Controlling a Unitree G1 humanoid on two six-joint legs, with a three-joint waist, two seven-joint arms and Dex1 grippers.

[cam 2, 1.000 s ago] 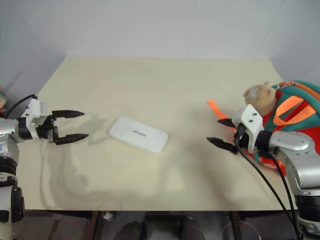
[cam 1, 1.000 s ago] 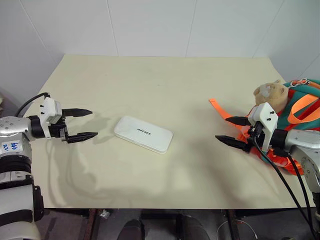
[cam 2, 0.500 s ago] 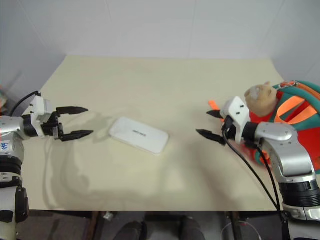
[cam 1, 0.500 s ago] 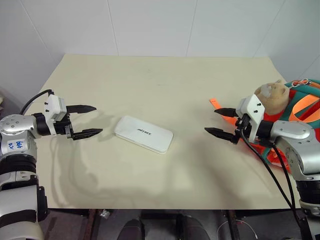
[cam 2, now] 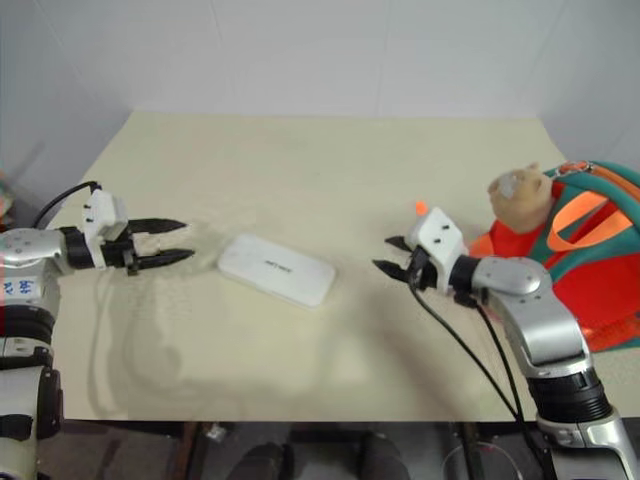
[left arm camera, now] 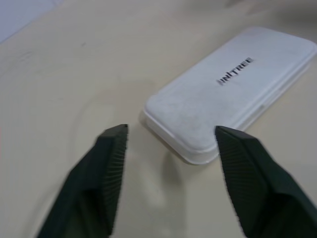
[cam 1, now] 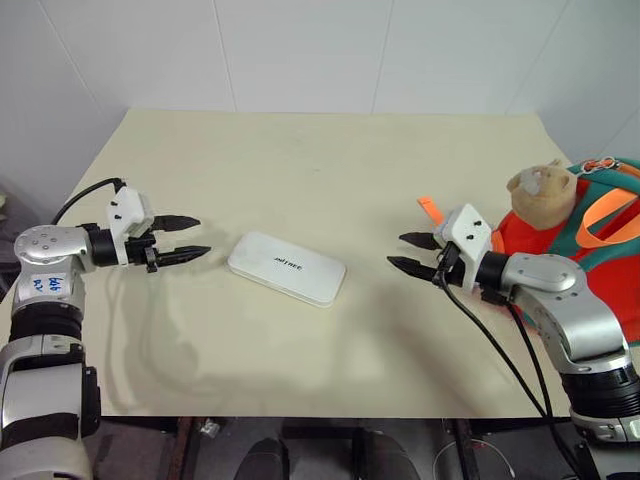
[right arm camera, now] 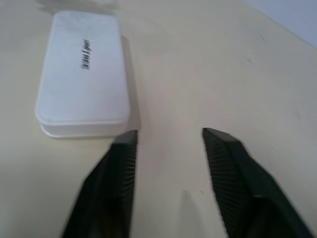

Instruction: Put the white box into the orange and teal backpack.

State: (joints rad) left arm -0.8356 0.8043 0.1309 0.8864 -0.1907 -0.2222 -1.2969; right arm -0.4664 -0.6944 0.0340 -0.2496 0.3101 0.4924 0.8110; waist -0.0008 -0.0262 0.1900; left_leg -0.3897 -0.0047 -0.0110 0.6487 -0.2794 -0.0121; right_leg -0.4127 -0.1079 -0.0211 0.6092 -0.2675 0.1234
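Setting: white panelled walls behind a pale cream rectangular tabletop (cam 1: 320,160), which I am viewing from above through the head camera.

Item 1: flat, glossy white rectangular box with rounded corners and small dark lettering on its lid (cam 1: 287,268). It lies flat on the table between my two grippers, touching neither, its long side running slantwise.

Item 2: my left gripper, two black ribbed fingers (cam 1: 180,239). Fingers apart with a clear gap, holding nothing. It points at the near end of the white box, which lies just ahead of the fingertips in the left wrist view.

Item 3: my right gripper, two black fingers (cam 1: 408,252). Fingers apart, empty. The box sits ahead of it, near but not touching, offset toward one finger in the right wrist view.

Item 4: soft orange backpack with teal trim (cam 1: 590,220), lying behind the right gripper at the table's edge, a tan plush bear head (cam 1: 538,190) on it and an orange strap end (cam 1: 430,208) trailing out beside the gripper.
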